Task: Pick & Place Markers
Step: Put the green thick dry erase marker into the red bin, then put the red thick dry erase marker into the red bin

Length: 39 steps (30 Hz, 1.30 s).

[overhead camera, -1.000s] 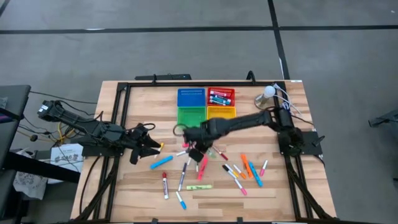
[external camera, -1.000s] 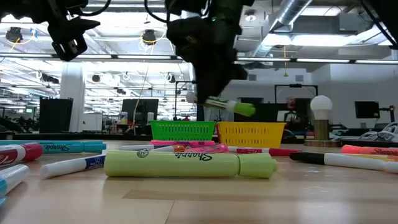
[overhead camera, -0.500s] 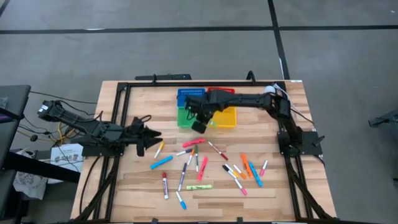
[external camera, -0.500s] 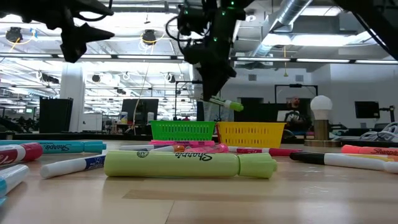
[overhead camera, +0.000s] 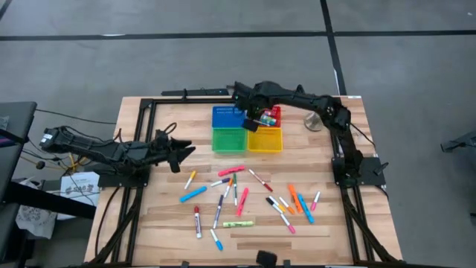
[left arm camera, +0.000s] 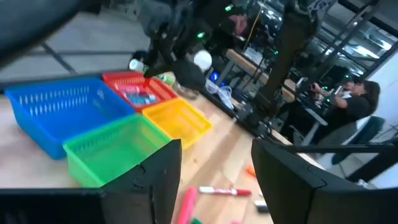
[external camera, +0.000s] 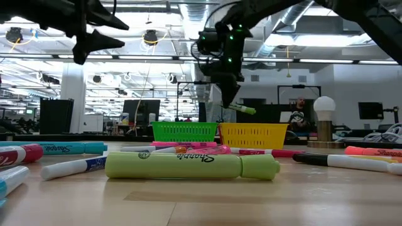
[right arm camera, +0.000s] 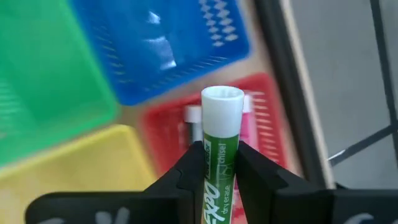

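My right gripper [overhead camera: 251,121] hangs over the four trays at the table's far side, near where the blue tray [overhead camera: 227,117] meets the red tray [overhead camera: 272,114]. It is shut on a green marker [right arm camera: 221,168] with a white end. Many other markers [overhead camera: 236,190] lie flat and scattered on the wood at the table's middle and right. The red tray holds a few markers [left arm camera: 138,96]. My left gripper [overhead camera: 181,152] hovers open over the table's left part, above the table top and apart from the markers; in its wrist view its fingers [left arm camera: 163,171] stand wide. My right gripper pinches the green marker's body [right arm camera: 221,163] between its two fingers [right arm camera: 190,167]. The white end [right arm camera: 222,102] sticks out beyond the fingertips. The fingers come from above, and the marker [external camera: 239,109] is lifted clear, tilted, over the trays.
A green tray [overhead camera: 228,139] and a yellow tray [overhead camera: 265,139] stand in front of the blue and red ones. A white bulb-shaped lamp [overhead camera: 321,112] is at the far right corner. A black frame rail [overhead camera: 141,149] runs along the table's sides. A yellow-green highlighter [external camera: 191,166] lies close to the low camera.
My right gripper, holding the green marker, has risen from over the scattered markers and travelled toward the far edge, passing the green and yellow trays to the blue and red ones. My left gripper has drifted a little toward the far edge and upward, staying open.
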### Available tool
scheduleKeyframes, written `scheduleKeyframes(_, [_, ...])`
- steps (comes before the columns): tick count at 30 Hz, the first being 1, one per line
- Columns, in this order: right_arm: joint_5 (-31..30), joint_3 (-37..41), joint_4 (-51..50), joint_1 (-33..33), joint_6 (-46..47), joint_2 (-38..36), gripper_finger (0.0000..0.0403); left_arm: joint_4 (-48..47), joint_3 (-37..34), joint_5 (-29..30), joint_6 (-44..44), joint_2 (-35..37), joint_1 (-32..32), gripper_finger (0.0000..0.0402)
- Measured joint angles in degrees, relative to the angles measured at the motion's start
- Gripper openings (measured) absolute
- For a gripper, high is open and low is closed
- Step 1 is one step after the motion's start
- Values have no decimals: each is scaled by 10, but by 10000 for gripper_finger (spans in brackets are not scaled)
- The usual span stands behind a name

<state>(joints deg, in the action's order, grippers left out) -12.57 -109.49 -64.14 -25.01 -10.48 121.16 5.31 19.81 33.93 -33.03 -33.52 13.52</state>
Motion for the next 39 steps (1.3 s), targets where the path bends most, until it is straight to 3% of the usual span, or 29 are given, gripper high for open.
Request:
scheduleKeyframes(7, [6,0,5,-64,-55,0,63,110,0,0,166,-17,-6,195])
scheduleKeyframes(10, [34,0,5,-87,-70,0,63,132,0,2,198,-33,-12,195])
scheduleKeyframes(20, [127,1,6,-105,-75,0,63,165,0,4,187,-96,-39,195])
scheduleKeyframes(26, [128,1,-21,-89,-76,0,69,201,0,4,178,-120,-40,195])
scheduleKeyframes(39, [126,1,-40,-81,-80,0,135,217,0,3,144,-139,-40,195])
